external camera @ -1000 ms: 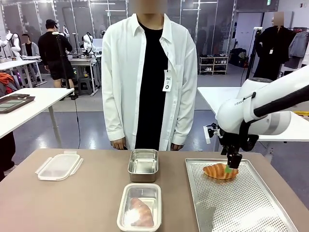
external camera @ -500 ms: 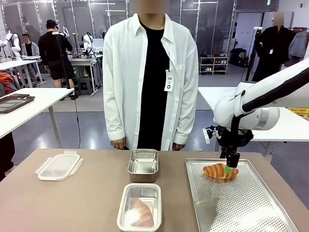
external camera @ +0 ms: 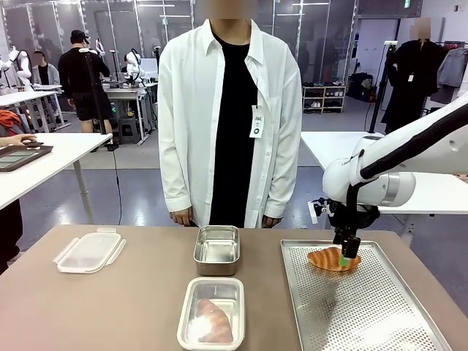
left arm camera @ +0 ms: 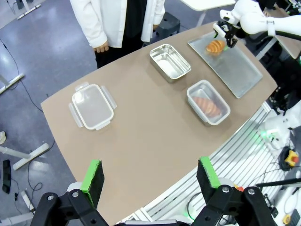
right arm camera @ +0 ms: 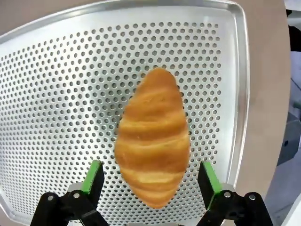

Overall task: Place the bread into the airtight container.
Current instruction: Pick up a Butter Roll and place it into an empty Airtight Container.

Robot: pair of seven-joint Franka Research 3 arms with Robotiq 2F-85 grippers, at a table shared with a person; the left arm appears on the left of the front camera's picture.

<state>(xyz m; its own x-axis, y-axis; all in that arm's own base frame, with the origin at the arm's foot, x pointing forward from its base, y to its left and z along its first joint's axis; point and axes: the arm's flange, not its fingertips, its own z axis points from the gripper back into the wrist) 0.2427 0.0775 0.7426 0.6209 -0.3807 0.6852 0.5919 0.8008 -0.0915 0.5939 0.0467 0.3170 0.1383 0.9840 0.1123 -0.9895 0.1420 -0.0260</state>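
A golden croissant, the bread (external camera: 330, 259) (right arm camera: 153, 139) (left arm camera: 215, 45), lies on the perforated metal tray (external camera: 365, 314) at the table's right. My right gripper (external camera: 346, 254) (right arm camera: 150, 168) hangs open right over it, its green pads (right arm camera: 95, 170) standing on either side of the bread's near end without pinching it. The clear airtight container (external camera: 210, 313) (left arm camera: 208, 101) sits front centre with another croissant inside. Its clip lid (external camera: 89, 251) (left arm camera: 91, 106) lies apart at the left. My left gripper (left arm camera: 150, 169) is open, high above the table's near edge, holding nothing.
An empty steel container (external camera: 217, 248) (left arm camera: 170, 61) stands behind the clear one. A person in a white shirt (external camera: 230, 117) stands at the far edge, hands down. Bare tabletop (external camera: 124, 307) stretches between the lid and the containers.
My right arm has sunk a little and its wrist has shifted slightly left over the croissant. Its jaws stayed open. The bread and the containers have not moved.
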